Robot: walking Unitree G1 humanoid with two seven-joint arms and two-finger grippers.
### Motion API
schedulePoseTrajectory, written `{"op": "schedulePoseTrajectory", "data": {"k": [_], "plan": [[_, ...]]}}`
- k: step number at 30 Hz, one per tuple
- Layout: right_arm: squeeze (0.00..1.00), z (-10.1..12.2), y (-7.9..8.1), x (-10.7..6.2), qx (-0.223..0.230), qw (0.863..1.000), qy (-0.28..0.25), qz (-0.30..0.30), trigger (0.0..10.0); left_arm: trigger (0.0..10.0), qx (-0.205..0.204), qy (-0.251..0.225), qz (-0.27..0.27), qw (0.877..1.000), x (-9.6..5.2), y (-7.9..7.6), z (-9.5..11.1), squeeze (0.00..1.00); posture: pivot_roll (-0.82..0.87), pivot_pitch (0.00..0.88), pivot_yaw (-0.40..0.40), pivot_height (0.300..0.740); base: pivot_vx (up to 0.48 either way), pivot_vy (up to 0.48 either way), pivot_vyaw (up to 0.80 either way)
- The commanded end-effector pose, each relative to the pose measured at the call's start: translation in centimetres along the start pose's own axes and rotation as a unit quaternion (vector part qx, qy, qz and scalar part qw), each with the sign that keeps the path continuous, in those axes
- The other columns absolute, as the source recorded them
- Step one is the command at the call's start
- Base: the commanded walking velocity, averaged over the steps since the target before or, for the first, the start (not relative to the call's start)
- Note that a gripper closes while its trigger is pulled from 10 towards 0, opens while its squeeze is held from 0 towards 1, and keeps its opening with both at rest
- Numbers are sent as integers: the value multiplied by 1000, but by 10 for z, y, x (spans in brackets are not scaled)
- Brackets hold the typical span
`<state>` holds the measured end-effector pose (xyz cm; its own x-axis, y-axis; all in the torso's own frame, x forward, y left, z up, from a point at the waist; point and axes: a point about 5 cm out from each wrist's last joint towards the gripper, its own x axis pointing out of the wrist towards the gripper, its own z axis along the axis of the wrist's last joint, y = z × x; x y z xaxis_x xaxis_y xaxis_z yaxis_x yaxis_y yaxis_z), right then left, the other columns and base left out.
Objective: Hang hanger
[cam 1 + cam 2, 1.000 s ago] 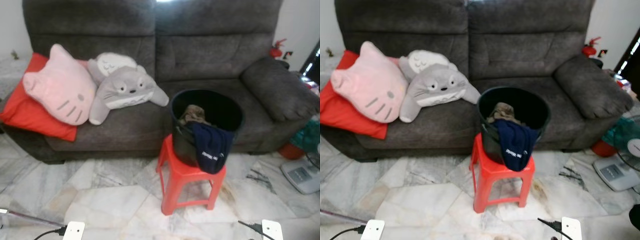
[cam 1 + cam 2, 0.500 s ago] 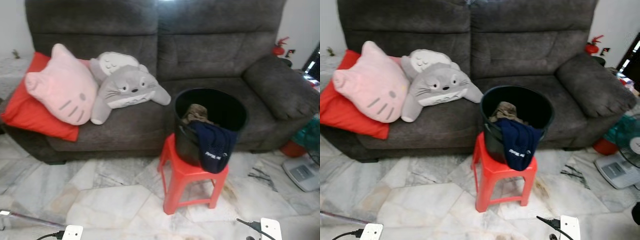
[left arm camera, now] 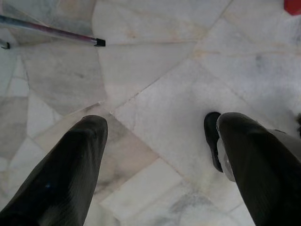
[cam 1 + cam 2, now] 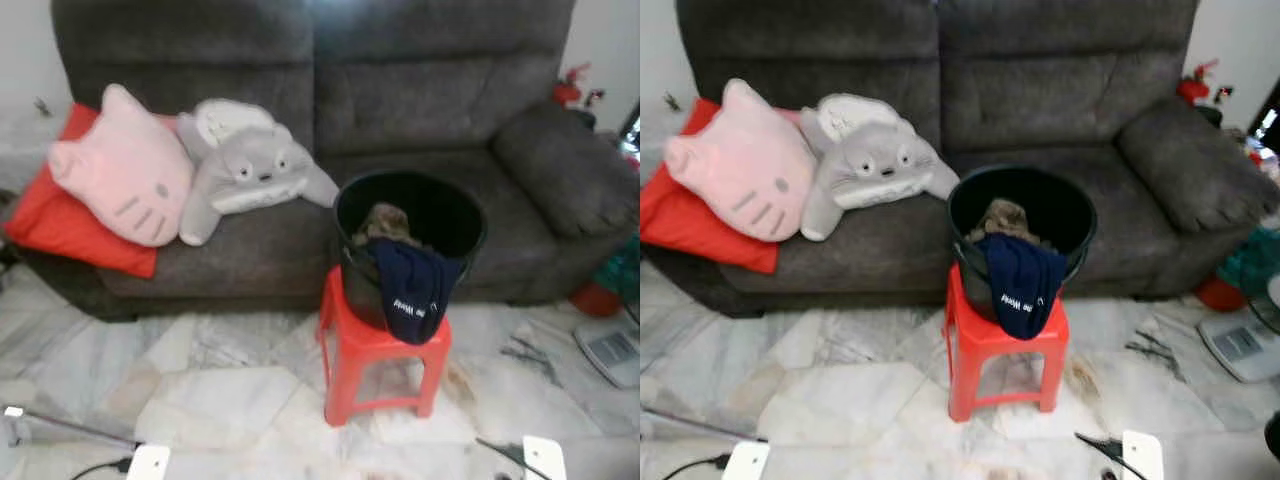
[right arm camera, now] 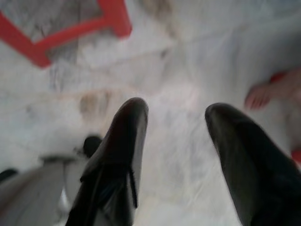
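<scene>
Camera shifted, black bucket [image 4: 410,225], navy garment [image 4: 412,290] draped

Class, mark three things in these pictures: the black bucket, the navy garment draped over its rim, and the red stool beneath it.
black bucket [image 4: 455,215]: left eye view, on the inner back wall.
navy garment [image 4: 410,290]: left eye view, on the cloth hanging over the front rim.
red stool [image 4: 980,345]: right eye view, on the seat's front edge.

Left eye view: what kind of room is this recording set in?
Most likely a home living room: a grey sofa with plush cushions, a marble-tiled floor, and a black laundry bucket of clothes on a red plastic stool.
</scene>
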<state>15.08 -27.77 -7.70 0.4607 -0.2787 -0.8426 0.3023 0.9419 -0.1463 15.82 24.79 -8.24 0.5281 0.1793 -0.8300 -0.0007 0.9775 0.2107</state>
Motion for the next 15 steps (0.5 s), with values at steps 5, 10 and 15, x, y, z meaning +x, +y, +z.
{"op": "schedulePoseTrajectory", "data": {"k": [5, 10, 15], "plan": [[0, -4, 2, 0, 4, 1000, 5, 2, 10000, 10000, -5, 16, 9, 1000, -2, 5, -11, 0, -136, 0, 9, 740, 0, 0, 0], [0, -4, 2, 0, 2, 1000, 5, 2, 10000, 10000, -12, 18, 6, 1000, -2, 5, -11, 0, -136, 0, 9, 740, 0, 0, 0], [0, -4, 2, 0, 1, 1000, 4, 0, 10000, 10000, -19, 20, 1, 1000, -2, 4, -12, 0, -134, 0, 9, 740, 0, 0, 0]]}}
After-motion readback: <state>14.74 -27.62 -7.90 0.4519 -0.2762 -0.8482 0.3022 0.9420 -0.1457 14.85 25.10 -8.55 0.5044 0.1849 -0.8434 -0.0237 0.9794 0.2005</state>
